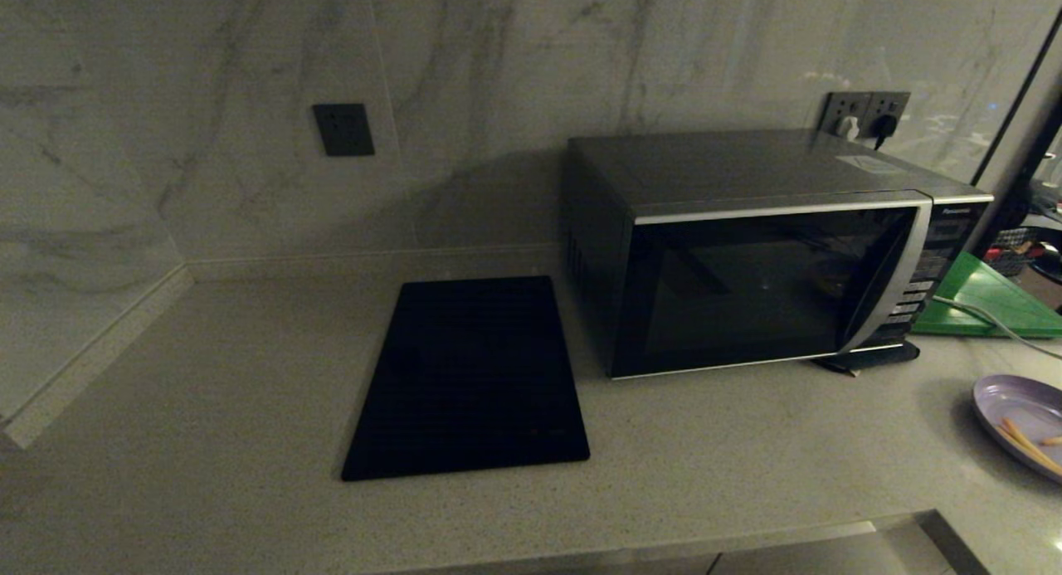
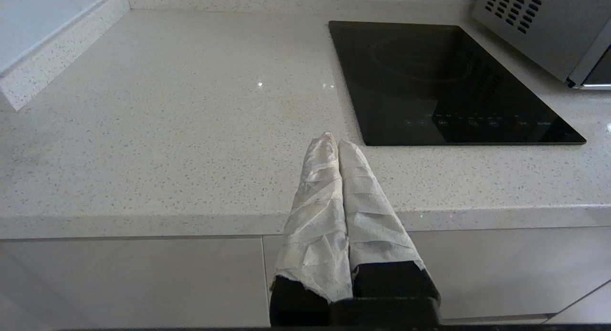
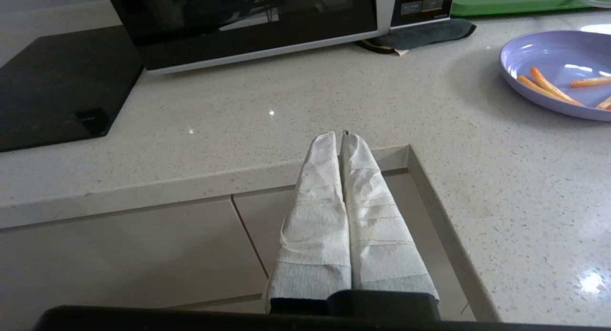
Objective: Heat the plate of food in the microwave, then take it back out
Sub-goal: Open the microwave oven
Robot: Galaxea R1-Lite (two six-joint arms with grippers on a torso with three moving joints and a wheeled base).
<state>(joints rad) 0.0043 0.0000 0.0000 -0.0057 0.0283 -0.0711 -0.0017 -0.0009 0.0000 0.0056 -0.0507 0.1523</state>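
Observation:
The black-and-silver microwave (image 1: 763, 260) stands at the back right of the counter with its dark glass door closed; its lower front (image 3: 248, 39) and vented side (image 2: 539, 30) show in the wrist views. The lavender plate of food (image 1: 1025, 421) with orange sticks rests on the counter at the far right, in front of the microwave (image 3: 558, 73). My left gripper (image 2: 334, 142) is shut and empty, held low off the counter's front edge. My right gripper (image 3: 340, 139) is shut and empty too, over the front edge at the counter's inner corner, left of the plate. Neither arm shows in the head view.
A flat black cooktop (image 1: 473, 376) lies left of the microwave. A green board (image 1: 987, 301) with a white cable sits right of the microwave, a dark pad (image 3: 420, 35) under the microwave's front corner. Wall sockets (image 1: 863, 114) are behind. Pale cabinet fronts (image 3: 119, 254) lie below the counter edge.

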